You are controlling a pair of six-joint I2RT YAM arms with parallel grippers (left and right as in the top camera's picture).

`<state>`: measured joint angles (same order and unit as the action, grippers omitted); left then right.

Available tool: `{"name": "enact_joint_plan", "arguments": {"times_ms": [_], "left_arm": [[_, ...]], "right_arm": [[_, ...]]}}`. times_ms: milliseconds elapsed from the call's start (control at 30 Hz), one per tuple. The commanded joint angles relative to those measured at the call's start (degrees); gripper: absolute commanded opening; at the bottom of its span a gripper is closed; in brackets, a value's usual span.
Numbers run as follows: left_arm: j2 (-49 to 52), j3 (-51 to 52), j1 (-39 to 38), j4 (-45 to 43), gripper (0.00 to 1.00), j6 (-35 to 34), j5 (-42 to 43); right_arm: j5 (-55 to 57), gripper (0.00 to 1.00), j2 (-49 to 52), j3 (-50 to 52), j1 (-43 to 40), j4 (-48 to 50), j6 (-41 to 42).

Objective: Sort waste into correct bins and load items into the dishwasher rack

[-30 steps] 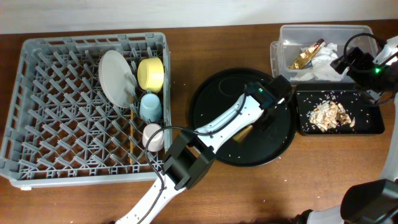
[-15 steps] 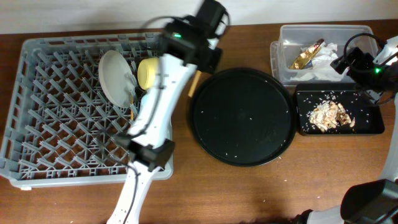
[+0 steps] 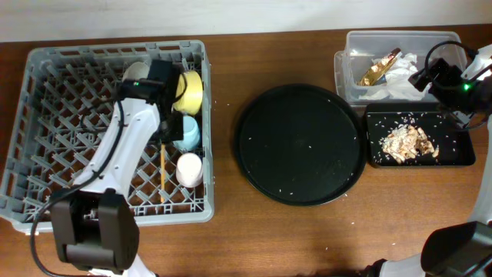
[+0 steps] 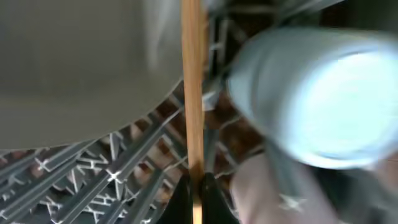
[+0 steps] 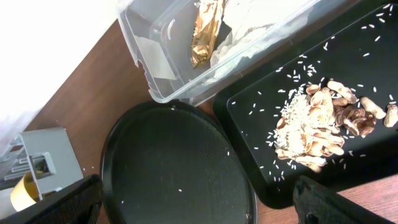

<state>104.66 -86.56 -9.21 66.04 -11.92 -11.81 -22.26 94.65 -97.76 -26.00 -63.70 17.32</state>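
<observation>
My left gripper point(image 3: 164, 123) is down inside the grey dishwasher rack point(image 3: 46, 115), shut on a thin brown chopstick point(image 4: 193, 93). In the left wrist view the jaws point(image 4: 194, 200) pinch it between the pale plate point(image 4: 81, 62) and the light-blue cup point(image 4: 311, 93), with the pinkish cup point(image 4: 273, 193) below. Overhead, a chopstick point(image 3: 163, 173) lies along the rack beside the blue cup point(image 3: 187, 132) and pinkish cup point(image 3: 189, 169). The yellow bowl point(image 3: 188, 91) stands behind them. The plate point(image 3: 134, 71) is mostly hidden by my arm. My right gripper point(image 3: 438, 77) point(image 5: 196, 205) is open and empty.
The clear tub point(image 3: 350, 77) holds the gold wrapper point(image 3: 378, 69) and white napkins point(image 3: 400, 73). The shallow black tray point(image 3: 461, 158) holds brownish food scraps point(image 3: 410, 142) and crumbs. The large round black tray point(image 3: 300, 146) carries a few pale grains.
My left arm swung from the round black tray across to the rack, carrying the chopstick, and lowered it among the pegs by the cups. The right arm has not moved.
</observation>
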Motion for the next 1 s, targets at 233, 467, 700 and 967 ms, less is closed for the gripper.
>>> {"name": "enact_joint_plan", "arguments": {"times_ms": [233,467,700,967], "left_arm": [[-1.2,1.2,1.5,-3.8,0.72,4.5,3.6],[-31.5,-2.6,-9.1,8.1,1.0,4.5,10.6],[-52.2,-2.3,-12.2,15.1,1.0,4.5,7.8],[-77.5,51.9,11.4,-48.3,1.0,27.9,16.8]], "right_arm": [[0.5,0.98,-0.6,-0.5,0.1,0.0,-0.6],[0.5,0.99,-0.6,-0.5,0.1,0.0,-0.6],[0.5,0.99,-0.6,-0.5,0.1,0.0,-0.6],[0.5,0.99,-0.6,-0.5,0.1,0.0,-0.6]]}}
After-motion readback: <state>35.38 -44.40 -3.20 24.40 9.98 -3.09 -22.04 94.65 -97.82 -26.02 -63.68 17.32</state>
